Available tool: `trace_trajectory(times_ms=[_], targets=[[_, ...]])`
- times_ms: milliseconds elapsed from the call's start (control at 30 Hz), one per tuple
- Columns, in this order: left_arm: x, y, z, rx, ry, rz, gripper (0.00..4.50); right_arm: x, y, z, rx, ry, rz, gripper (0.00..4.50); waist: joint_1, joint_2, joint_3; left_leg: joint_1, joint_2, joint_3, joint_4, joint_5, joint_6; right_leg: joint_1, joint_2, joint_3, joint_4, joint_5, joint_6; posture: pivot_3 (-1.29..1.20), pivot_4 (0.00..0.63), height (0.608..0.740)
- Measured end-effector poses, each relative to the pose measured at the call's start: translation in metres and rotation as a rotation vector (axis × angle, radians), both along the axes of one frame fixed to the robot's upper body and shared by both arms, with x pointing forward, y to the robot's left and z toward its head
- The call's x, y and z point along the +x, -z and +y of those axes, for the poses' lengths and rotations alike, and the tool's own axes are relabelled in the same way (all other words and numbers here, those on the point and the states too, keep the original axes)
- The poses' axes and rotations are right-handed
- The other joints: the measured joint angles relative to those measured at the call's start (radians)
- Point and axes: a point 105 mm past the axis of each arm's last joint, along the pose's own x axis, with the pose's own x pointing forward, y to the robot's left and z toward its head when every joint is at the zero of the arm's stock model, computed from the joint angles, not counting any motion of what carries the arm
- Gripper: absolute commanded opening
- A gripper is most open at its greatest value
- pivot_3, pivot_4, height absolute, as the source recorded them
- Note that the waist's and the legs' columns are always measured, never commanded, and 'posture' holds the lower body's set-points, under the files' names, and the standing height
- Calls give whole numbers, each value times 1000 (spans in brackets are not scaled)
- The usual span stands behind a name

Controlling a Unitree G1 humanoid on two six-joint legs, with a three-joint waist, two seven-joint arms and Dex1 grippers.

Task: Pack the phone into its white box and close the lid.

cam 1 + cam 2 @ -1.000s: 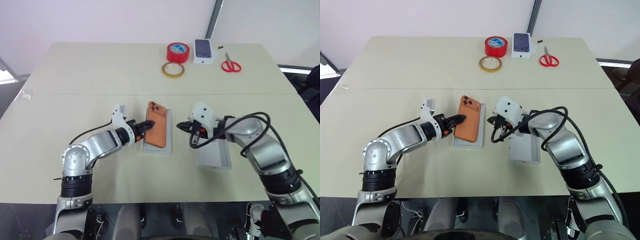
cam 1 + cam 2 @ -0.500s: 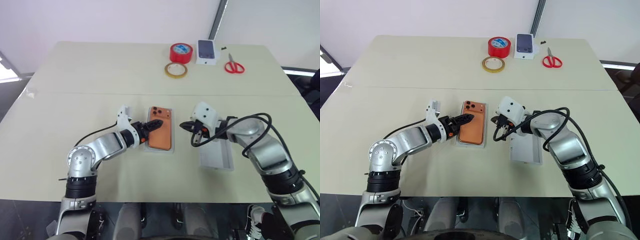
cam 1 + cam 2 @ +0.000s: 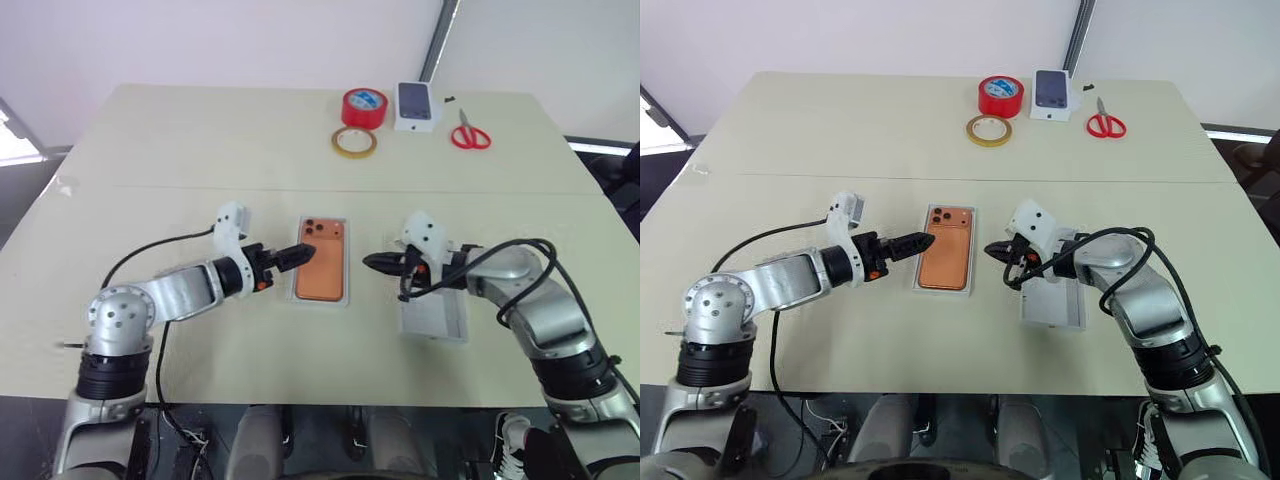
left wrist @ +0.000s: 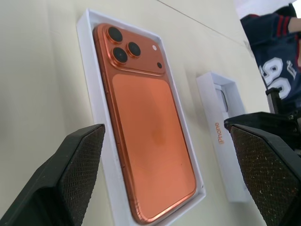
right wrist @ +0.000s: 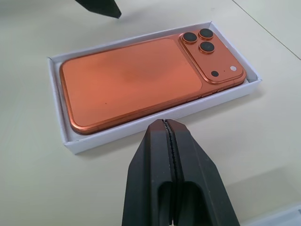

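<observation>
The phone (image 3: 321, 272) now lies flat in the white box (image 4: 96, 117), no longer tilted on its rim, the left gripper (image 3: 296, 256) wide open and empty beside it, the right gripper (image 3: 372, 262) shut and empty, so next comes fetching the lid (image 3: 432, 315)

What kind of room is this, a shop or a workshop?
Probably a lab or test workspace, not a shop: a plain beige table against bare white walls, with a red tape roll, red-handled scissors and a flat orange smartphone lying in a shallow white cardboard tray.
</observation>
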Motion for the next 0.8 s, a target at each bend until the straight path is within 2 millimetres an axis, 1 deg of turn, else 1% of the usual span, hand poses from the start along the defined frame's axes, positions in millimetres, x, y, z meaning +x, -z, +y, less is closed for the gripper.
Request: trace_trajectory(times_ms=[67, 133, 200, 233, 267, 300, 333, 400, 467, 533, 600, 733, 800], targets=[[1, -3, 8, 44, -6, -36, 4429, 2, 1, -2, -7, 15, -7, 0, 0, 0, 0, 1, 0, 0, -1, 0, 0, 0, 0, 0, 0, 0, 0, 0, 150, 740], [8, -3, 24, 133, -61, -77, 4429, 9, 3, -5, -37, 54, -23, 0, -1, 0, 0, 1, 0, 1, -1, 0, -1, 0, 0, 0, 0, 0, 0, 0, 150, 740], [15, 0, 44, 269, -118, -122, 3910, 16, 5, -7, -77, 94, -30, 0, -3, 1, 0, 1, 0, 1, -2, -1, -2, -1, -1, 0, 0, 0, 0, 0, 150, 740], [18, 2, 50, 332, -131, -141, 3655, 18, 7, -8, -94, 108, -29, 0, -2, 1, 0, 1, 0, 1, -2, -1, -2, -1, -1, 0, -1, 0, 0, 0, 150, 740], [20, 4, 53, 374, -133, -155, 3182, 19, 8, -8, -108, 116, -29, 0, -2, 1, 0, 1, 0, 1, -3, -1, -3, -1, -1, 0, -1, 0, 0, 0, 150, 740], [21, 11, 57, 456, -126, -176, 2608, 23, 11, -6, -145, 127, -26, 0, -2, 1, 0, 1, 1, 1, -3, -2, -3, -1, -1, 0, -1, 0, 0, 0, 150, 740], [22, 16, 57, 500, -111, -183, 2156, 24, 14, -5, -171, 135, -27, 0, 0, 1, 1, 0, 0, 2, -3, -2, -3, -2, -3, 0, -1, 0, 0, 0, 150, 740], [24, 25, 54, 552, -86, -200, 1096, 27, 19, -1, -211, 140, -25, 0, 1, 1, 1, -1, 0, 2, -3, -2, -3, -3, -5, 0, -2, 0, 0, 0, 150, 740], [27, 33, 43, 571, -49, -214, 112, 29, 20, 8, -237, 136, -37, 0, 0, 1, 1, -2, -1, 2, -3, -2, -3, -3, -5, 0, -2, 0, 0, 0, 150, 740], [29, 39, 30, 573, -3, -231, 112, 31, 19, 19, -262, 120, -64, 0, 0, 1, 1, -3, 0, 2, -3, -2, -3, -3, -6, 0, -2, 0, 0, 0, 150, 740], [31, 40, 20, 567, 27, -248, 112, 33, 21, 25, -280, 119, -79, 0, 0, 1, 1, -3, 0, 2, -3, -2, -3, -4, -5, 0, -2, 0, 0, 0, 150, 740], [38, 41, 6, 559, 53, -271, 112, 35, 26, 32, -311, 119, -82, 0, -1, 1, 1, -3, 0, 2, -3, 0, 0, -4, -4, 0, -1, 0, 0, 0, 150, 740], [38, 40, -8, 547, 99, -286, 112, 34, 28, 35, -336, 107, -91, 0, -1, 1, 1, -3, 0, 2, -2, 0, 0, -3, -4, 0, -1, 0, 0, 0, 150, 740]])
